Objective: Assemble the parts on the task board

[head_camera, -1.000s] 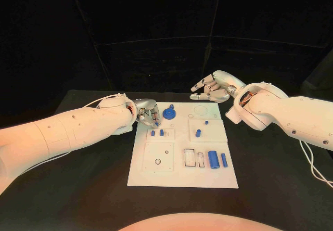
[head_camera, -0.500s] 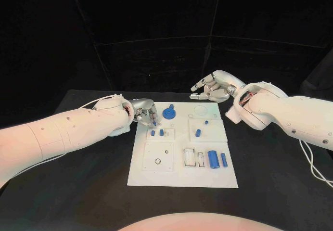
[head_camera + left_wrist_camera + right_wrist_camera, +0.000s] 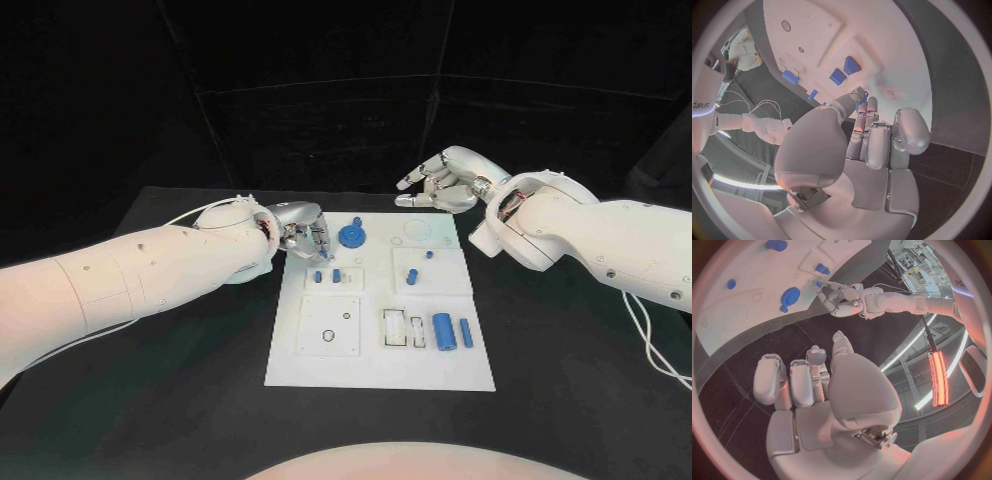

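Parts for the assembly lie on the white task board (image 3: 378, 330) in the middle of the black desk (image 3: 173, 370): a blue round disc (image 3: 353, 237) near the far edge, two short blue pegs (image 3: 327, 275) just in front of it, two more small blue pieces (image 3: 414, 273) to their right, and a thick blue cylinder (image 3: 444, 331) with a thin one (image 3: 466, 333) beside it near the front. Our left hand (image 3: 304, 236) hangs at the board's far left edge, just beside the disc, with the fingers curled together; in the left wrist view a bit of blue (image 3: 862, 100) shows at the fingertips, so we judge that it pinches a small part, but we cannot be sure. To do this step well, we should lower the hand slowly, keep the piece upright over its hole, and let go only when it sits. Our right hand (image 3: 444, 184) hovers over the far edge of the board, fingers apart and holding nothing. What the left fingers really grip is hidden by the hand itself, and which hole is meant we cannot tell.
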`<action>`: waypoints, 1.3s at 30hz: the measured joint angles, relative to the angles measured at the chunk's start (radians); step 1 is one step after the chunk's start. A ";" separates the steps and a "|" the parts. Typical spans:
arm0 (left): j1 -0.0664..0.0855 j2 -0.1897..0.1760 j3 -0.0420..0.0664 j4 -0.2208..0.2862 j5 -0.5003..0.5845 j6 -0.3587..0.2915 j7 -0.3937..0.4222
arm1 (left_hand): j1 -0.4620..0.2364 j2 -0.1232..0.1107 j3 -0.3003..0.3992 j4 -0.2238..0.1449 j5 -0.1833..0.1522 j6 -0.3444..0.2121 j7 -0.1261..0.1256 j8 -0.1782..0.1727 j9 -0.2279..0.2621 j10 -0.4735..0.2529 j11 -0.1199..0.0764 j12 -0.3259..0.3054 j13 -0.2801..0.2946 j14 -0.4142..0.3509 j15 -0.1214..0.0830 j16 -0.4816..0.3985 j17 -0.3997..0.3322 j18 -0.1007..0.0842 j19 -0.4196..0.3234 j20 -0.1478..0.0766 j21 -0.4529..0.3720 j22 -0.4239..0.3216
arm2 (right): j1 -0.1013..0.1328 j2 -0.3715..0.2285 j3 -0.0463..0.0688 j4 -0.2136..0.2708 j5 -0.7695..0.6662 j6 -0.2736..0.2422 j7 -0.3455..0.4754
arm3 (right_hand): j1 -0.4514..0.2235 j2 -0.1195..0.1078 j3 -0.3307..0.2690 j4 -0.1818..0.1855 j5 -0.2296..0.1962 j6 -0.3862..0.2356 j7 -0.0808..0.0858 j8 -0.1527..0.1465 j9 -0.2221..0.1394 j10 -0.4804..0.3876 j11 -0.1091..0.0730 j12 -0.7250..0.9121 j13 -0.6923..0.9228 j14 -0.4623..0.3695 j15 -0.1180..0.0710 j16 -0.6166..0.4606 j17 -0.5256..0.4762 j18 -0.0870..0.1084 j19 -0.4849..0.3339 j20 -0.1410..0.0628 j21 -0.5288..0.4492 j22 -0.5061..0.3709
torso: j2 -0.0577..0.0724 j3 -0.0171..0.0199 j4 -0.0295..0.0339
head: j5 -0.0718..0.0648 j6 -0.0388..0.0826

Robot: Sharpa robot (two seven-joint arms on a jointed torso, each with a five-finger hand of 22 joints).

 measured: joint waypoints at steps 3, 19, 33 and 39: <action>0.000 0.007 0.000 -0.007 0.000 -0.001 0.000 | 0.000 0.000 0.000 0.000 0.000 0.000 0.000 0.000 0.000 0.000 0.000 0.000 0.000 0.000 0.000 0.000 0.000 0.000 0.000 0.000 0.000 0.001 | 0.000 0.000 0.000 0.000 0.000 0.000 0.000 | 0.000 0.000 0.000 0.000 0.000 0.000 0.000 0.000 0.000 0.000 0.000 0.000 0.000 0.000 0.000 0.000 0.000 0.000 0.000 0.000 0.000 0.000 | 0.000 0.0000 -0.0002 | -0.001 0.000; 0.000 0.054 0.000 -0.044 0.000 0.017 0.002 | 0.000 0.000 0.000 0.000 0.000 0.000 0.000 0.000 0.000 0.000 0.000 -0.005 0.000 0.000 0.000 0.000 -0.001 0.000 0.000 0.000 0.000 0.000 | 0.000 0.004 0.000 0.000 0.000 0.000 0.000 | 0.000 0.000 0.000 0.000 0.000 0.000 0.000 0.000 0.000 0.000 0.000 0.000 0.000 0.000 0.000 0.000 0.000 0.000 0.000 0.000 0.000 0.000 | 0.001 -0.0002 -0.0015 | -0.002 -0.003; 0.000 0.063 0.000 -0.055 -0.001 0.052 0.001 | 0.000 0.000 0.000 0.000 0.000 0.000 0.000 -0.005 -0.001 0.004 0.004 -0.005 0.000 0.000 0.000 0.000 -0.004 0.000 0.000 0.000 0.000 0.000 | 0.000 0.004 0.000 0.000 0.000 0.000 0.000 | 0.000 0.000 0.000 0.000 0.000 0.000 0.000 0.000 0.000 0.000 0.000 0.000 0.000 0.000 0.000 0.000 0.000 0.000 0.000 0.000 0.000 0.000 | 0.000 -0.0006 0.0001 | -0.007 -0.005; 0.001 0.063 0.001 -0.056 -0.001 0.061 0.000 | 0.000 0.000 0.000 0.000 0.000 0.000 0.000 -0.005 -0.002 0.003 0.004 -0.005 0.000 0.000 0.000 0.000 -0.003 0.000 0.000 0.000 0.000 0.000 | 0.000 0.004 0.000 0.000 0.000 0.000 0.000 | 0.000 0.000 0.000 0.000 0.000 0.000 0.000 0.000 0.000 0.000 0.000 0.000 0.000 0.000 0.000 0.000 0.000 0.000 0.000 0.000 0.000 0.000 | 0.000 -0.0006 0.0001 | -0.006 -0.006</action>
